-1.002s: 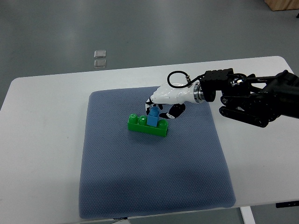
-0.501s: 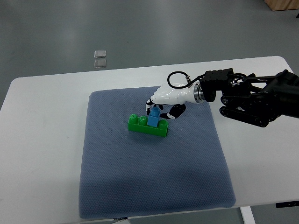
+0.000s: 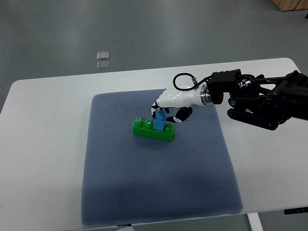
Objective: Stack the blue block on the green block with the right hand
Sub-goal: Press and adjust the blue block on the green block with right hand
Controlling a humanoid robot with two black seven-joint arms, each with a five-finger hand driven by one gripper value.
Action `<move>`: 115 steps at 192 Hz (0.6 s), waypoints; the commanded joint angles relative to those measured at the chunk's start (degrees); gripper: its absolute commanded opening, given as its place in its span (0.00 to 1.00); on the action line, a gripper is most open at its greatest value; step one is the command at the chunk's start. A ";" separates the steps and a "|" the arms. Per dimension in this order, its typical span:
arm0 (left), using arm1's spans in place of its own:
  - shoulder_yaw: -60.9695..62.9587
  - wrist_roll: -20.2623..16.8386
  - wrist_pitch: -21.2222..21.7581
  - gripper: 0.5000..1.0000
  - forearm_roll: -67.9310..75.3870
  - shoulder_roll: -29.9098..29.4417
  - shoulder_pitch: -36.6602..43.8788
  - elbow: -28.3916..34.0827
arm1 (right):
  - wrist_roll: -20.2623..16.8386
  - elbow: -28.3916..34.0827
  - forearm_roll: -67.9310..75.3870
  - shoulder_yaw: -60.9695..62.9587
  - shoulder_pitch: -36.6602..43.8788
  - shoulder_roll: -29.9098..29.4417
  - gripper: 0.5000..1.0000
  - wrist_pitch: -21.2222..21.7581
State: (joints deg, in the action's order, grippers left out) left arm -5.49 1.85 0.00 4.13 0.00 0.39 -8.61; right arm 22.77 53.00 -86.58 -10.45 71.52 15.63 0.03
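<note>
Blue block (image 3: 159,121) sits on top of the green block (image 3: 153,130), toward the green block's right half, with two green studs left bare on the left. The pair rests near the upper middle of a grey-blue mat (image 3: 159,192) spread over the white desk (image 3: 43,144), a surface that probably keeps the pieces from sliding. The robot's right hand (image 3: 169,107), white with dark finger joints, reaches in from the right edge on a black arm (image 3: 260,103) and hovers just above and behind the blue block, its fingers (image 3: 158,109) curled down around the block's top. Whether they grip it or only touch it cannot be told from this steep angle. Judging by how squarely the blue piece stands, the stack looks seated, and the hand's low, close position suggests pressing or steadying it. No left arm is in view. Two small clear squares (image 3: 102,60) lie on the floor beyond the desk.
</note>
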 commanded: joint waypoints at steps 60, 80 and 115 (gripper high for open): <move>-0.05 0.00 0.00 1.00 0.00 0.00 0.05 0.00 | 0.09 0.00 0.00 0.08 0.11 0.27 0.05 0.06; 0.04 0.00 0.00 1.00 0.00 0.00 -0.04 0.00 | 0.09 0.09 0.00 0.08 0.11 0.19 0.05 -0.12; 0.04 0.00 0.00 1.00 0.00 0.00 -0.04 0.00 | 0.09 0.44 0.00 -0.01 0.11 0.10 0.03 -0.21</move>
State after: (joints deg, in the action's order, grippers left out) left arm -5.47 1.85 0.00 4.13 0.00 0.39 -8.61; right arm 22.85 53.27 -86.57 -10.38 71.62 15.82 -0.09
